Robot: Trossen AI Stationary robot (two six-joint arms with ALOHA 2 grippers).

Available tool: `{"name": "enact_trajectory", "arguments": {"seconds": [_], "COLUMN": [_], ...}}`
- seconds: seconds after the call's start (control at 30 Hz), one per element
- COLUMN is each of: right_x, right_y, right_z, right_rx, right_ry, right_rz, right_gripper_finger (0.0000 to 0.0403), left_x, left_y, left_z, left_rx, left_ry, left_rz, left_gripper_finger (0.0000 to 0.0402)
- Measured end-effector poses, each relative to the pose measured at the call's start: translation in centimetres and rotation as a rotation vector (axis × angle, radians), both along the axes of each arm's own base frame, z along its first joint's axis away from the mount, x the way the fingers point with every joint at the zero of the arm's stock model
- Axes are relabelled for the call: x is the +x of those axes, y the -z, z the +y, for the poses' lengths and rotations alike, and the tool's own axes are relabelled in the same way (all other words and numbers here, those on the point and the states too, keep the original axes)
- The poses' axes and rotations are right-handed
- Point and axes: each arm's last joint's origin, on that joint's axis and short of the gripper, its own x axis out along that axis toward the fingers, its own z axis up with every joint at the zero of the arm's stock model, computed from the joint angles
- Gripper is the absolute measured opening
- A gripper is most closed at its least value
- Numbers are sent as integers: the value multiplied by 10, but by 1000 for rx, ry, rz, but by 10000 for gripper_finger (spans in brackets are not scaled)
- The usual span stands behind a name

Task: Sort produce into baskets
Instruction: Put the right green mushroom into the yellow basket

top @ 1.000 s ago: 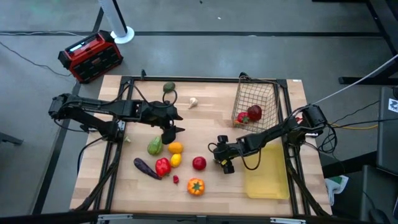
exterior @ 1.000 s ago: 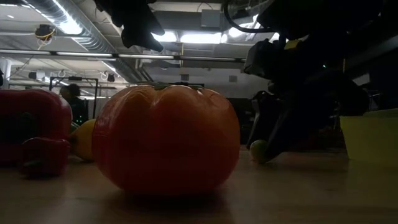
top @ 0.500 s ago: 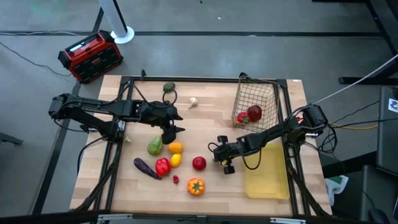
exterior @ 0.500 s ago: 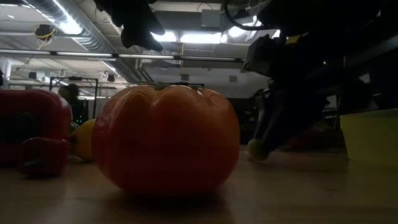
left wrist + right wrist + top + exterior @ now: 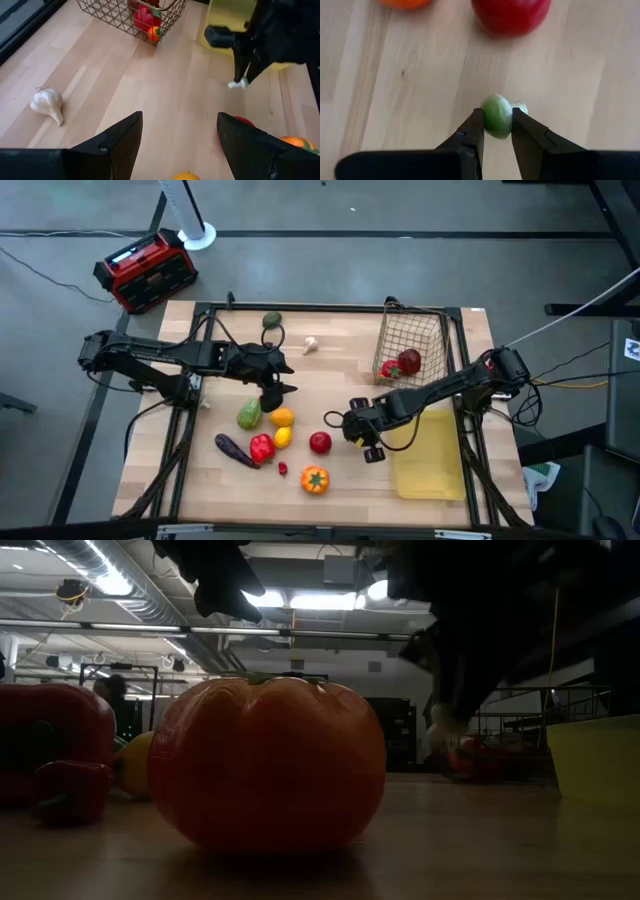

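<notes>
My right gripper (image 5: 370,448) is shut on a small round green toy vegetable with a white stub (image 5: 496,114), held above the table beside the red apple (image 5: 320,442). My left gripper (image 5: 272,392) hangs open and empty above the cluster of avocado (image 5: 249,415), orange (image 5: 282,417), lemon (image 5: 282,437), red pepper (image 5: 261,448) and eggplant (image 5: 232,448). An orange tomato-like piece (image 5: 315,479) lies near the front, and garlic (image 5: 311,344) lies at the back. The wire basket (image 5: 412,330) holds red produce (image 5: 405,363). The yellow tray (image 5: 428,465) lies flat at the right. My right gripper pinches the green ball's two sides (image 5: 486,116) between its two fingertips (image 5: 475,126). The fingers come from above, pointing down. The white stub (image 5: 520,106) sticks out past one finger. The piece is lifted clear of the table, as the low view (image 5: 440,728) shows.
A green piece (image 5: 272,321) lies at the table's far edge and a small red piece (image 5: 283,469) near the pepper. A red-and-black box (image 5: 145,270) stands on the floor beyond the table's far left corner. Bare wood lies between the garlic and the basket.
My right gripper has risen with the small green piece, which was on the table a second ago and now hangs clear of it. The gripper has also shifted slightly toward the table's near edge.
</notes>
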Motion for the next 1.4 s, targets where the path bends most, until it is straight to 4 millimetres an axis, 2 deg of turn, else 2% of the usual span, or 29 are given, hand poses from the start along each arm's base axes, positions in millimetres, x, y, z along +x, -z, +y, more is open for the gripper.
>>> {"name": "enact_trajectory", "arguments": {"seconds": [0.13, 0.33, 0.57, 0.8, 0.97, 1.17, 1.4], "right_x": [-1, -17, -44, -79, -100, -109, -110], "right_y": [-21, -39, -38, -38, -39, -39, -39], "right_z": [5, 27, 52, 76, 88, 96, 97], "right_rx": [5, -27, -88, -255, -369, -389, -330], "right_ry": [-21, -74, -25, 75, 139, 107, 103], "right_rz": [53, 171, 309, 410, 421, 418, 478], "right_gripper_finger": [80, 80, 80, 80, 80, 81, 81], "left_x": [0, 0, -1, -1, -3, 4, 12], "left_y": [0, 0, 0, 0, 0, 4, 26], "left_z": [-3, -8, -16, -28, -38, -60, -98], "left_rx": [4, 5, 0, -21, -42, -65, -51], "left_ry": [13, 34, 62, 93, 120, 182, 306], "left_rz": [1, 2, 1, -1, -4, -33, 38], "left_gripper_finger": [250, 250, 250, 250, 250, 250, 250]}}
